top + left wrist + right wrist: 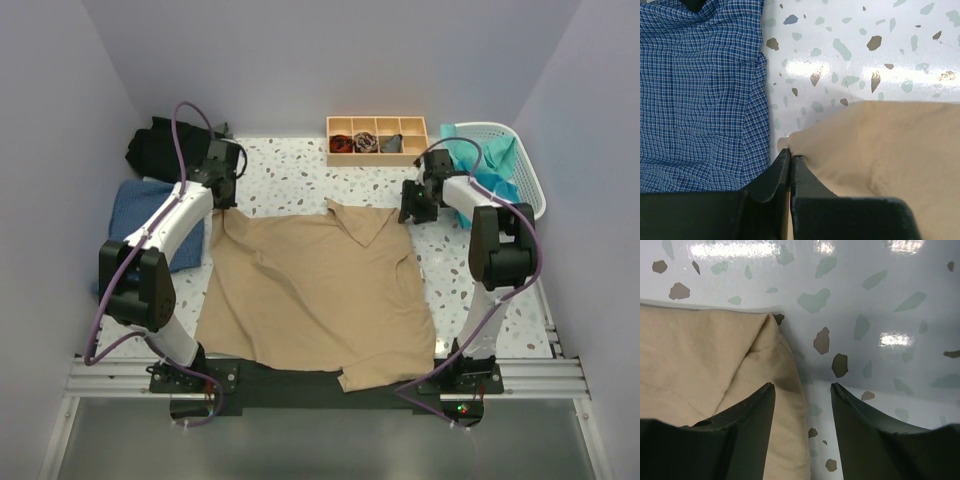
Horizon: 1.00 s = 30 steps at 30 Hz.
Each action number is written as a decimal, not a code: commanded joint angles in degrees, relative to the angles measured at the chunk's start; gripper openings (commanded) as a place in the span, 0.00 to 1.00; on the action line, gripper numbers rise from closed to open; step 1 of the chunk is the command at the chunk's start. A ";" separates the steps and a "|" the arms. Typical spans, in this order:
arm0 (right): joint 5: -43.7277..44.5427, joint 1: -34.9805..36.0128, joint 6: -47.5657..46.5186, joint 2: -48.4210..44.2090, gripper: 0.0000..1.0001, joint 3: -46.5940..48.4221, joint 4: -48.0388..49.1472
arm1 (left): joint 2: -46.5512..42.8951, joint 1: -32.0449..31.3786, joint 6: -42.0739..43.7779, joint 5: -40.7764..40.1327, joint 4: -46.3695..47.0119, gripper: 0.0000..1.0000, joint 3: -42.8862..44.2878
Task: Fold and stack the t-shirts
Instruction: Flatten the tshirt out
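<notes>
Left gripper (790, 161): fingers squeezed together on a corner of the tan shirt (890, 160).
Right gripper (802, 386): fingers apart, tan shirt edge under them.
Blue shirt (695, 90): just beside the left gripper.

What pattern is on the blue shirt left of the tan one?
The blue shirt has a fine blue-and-white check; left wrist view shows it best.

Speckled table (290, 175), tan shirt (310, 290), blue shirt (140, 215), black shirt (160, 145), tray (377, 158), basket (527, 178)
</notes>
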 commanded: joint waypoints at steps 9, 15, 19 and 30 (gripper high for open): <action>-16.48 -3.65 2.33 4.48 0.00 -1.08 7.03 | 0.74 0.01 1.45 1.85 0.32 0.00 1.21; -15.78 -3.56 2.07 -7.90 0.00 -4.33 10.73 | 0.12 -0.08 1.89 1.49 -0.12 0.00 1.83; -19.99 -2.17 2.16 -11.25 0.00 -2.06 8.55 | 0.73 -0.08 1.71 2.19 0.23 0.00 1.74; -20.25 10.40 0.66 -6.87 0.00 -1.79 0.45 | 1.52 0.01 1.54 3.25 0.41 0.00 1.65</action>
